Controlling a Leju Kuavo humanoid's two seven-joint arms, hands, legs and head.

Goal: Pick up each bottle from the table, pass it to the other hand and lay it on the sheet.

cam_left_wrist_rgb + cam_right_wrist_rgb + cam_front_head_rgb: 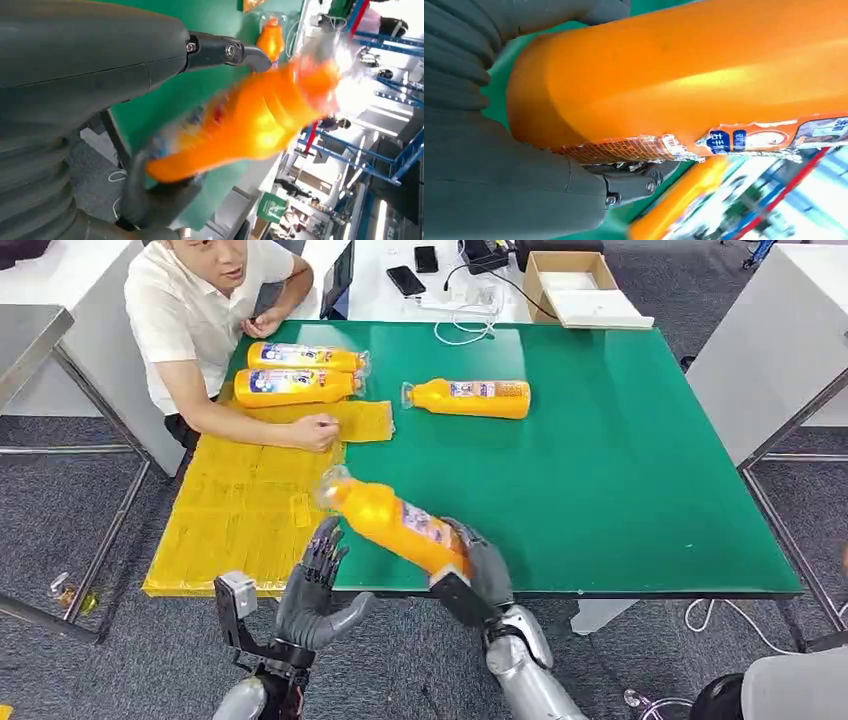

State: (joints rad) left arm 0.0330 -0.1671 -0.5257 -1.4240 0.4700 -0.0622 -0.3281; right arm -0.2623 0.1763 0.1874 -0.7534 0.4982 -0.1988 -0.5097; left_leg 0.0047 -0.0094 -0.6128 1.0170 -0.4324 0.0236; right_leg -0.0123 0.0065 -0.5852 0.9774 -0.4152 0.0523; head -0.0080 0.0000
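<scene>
My right hand (478,565) grips an orange bottle (390,522) by its base above the table's front edge. The bottle tilts with its clear cap toward the yellow sheet (240,510). My left hand (318,590) is open just below and left of the bottle's neck, fingers spread and holding nothing. The left wrist view shows the held bottle (260,120) blurred beyond my fingers (225,50). In the right wrist view the bottle (684,70) lies against my right hand (499,175). Another orange bottle (470,398) lies on the green table (600,490). Two bottles (305,357) (295,386) lie on the sheet's far end.
A person sits at the table's far left corner, with one hand (318,432) resting on the sheet. Behind the green table a white table carries phones (405,280), cables and an open cardboard box (570,280). A metal table frame (790,440) stands to the right.
</scene>
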